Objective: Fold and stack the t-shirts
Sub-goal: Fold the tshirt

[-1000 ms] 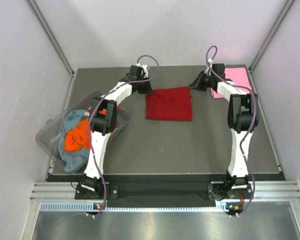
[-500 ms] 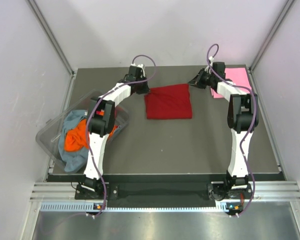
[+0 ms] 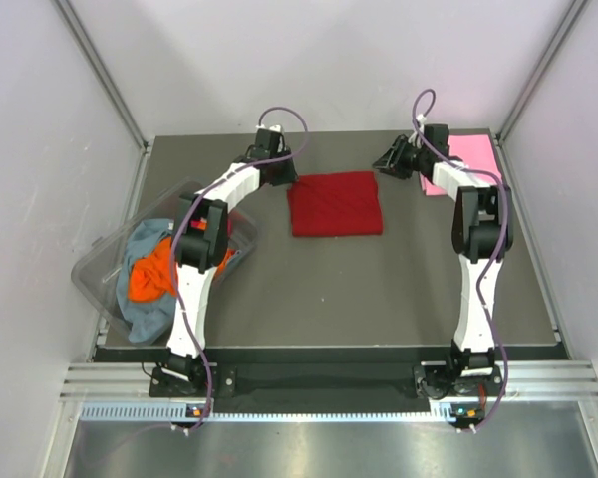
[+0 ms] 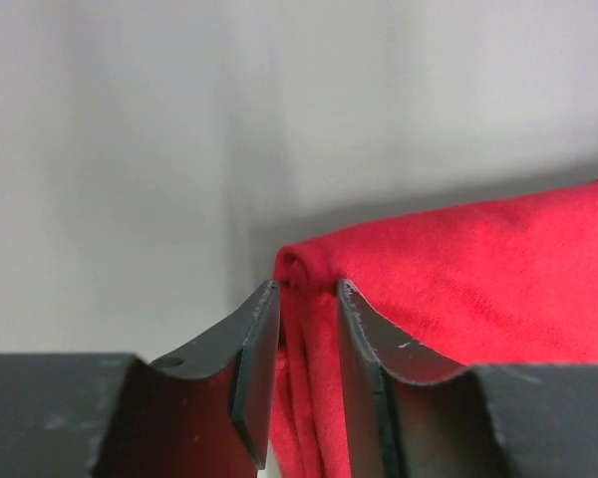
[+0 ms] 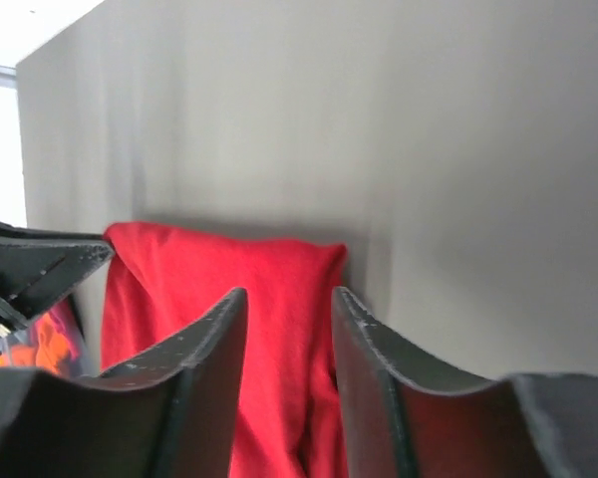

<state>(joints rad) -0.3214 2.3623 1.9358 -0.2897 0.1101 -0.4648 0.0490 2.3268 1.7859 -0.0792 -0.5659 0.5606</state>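
Claws (image 4: 307,289) (image 5: 289,295) have backed off the folded red t-shirt (image 3: 335,203), narrowly parted, empty.

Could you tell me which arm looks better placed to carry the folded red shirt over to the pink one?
Probably the left: its tool already straddles the red shirt at a corner, while the right tool hangs apart from it, beside the pink shirt.

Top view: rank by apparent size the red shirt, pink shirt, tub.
1. tub, clearly largest, with its shirts heaped inside
2. red shirt
3. pink shirt, smallest as seen, though the right arm hides part of it
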